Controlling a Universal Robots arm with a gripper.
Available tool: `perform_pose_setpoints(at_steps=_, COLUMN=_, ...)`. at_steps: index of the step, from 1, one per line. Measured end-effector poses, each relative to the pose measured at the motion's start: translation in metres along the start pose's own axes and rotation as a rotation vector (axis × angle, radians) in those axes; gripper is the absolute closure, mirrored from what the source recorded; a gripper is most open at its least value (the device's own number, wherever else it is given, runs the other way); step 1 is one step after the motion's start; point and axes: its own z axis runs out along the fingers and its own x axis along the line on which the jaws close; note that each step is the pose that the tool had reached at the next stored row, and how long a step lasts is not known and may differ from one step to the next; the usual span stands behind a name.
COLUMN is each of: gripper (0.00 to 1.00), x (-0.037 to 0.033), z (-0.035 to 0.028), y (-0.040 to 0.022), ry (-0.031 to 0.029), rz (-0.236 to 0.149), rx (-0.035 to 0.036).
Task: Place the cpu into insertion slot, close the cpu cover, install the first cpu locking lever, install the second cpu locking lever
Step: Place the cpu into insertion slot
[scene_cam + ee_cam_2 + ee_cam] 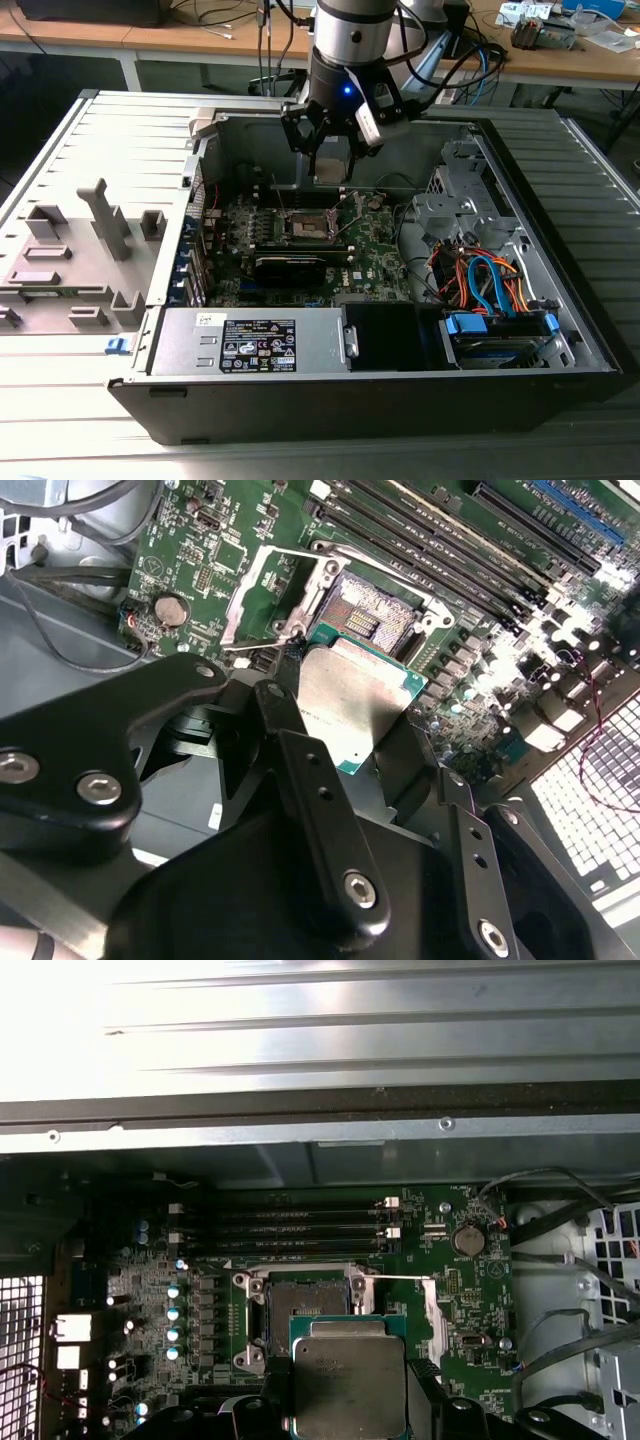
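Observation:
My gripper [330, 165] hangs inside the open computer case, just above the green board. It is shut on the cpu [355, 705], a small square chip with a silvery-grey top [350, 1380], gripped by two opposite edges. The insertion slot [372, 615] lies right below and slightly ahead of the chip, and its dark centre [305, 1310] is bare. In the exterior view the slot [310, 228] sits under the gripper. The cpu cover [243, 598], a thin silver frame, is swung open beside the slot [432, 1315].
Long black memory slots [285, 1230] run beside the slot, and a coin battery [467, 1239] sits near the board's corner. A grey power supply [250, 342] lies at the case front. Coloured cables [480, 280] and a drive bay [500, 330] fill the exterior view's right. Case walls [400, 115] surround the board.

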Motion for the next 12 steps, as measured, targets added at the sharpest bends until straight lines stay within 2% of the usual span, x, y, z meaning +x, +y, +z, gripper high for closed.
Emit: perform_pose_setpoints(at_steps=12, gripper=0.45, x=0.0000, z=0.0019, y=-0.0017, ry=0.0000, rz=0.000, rx=0.0006)
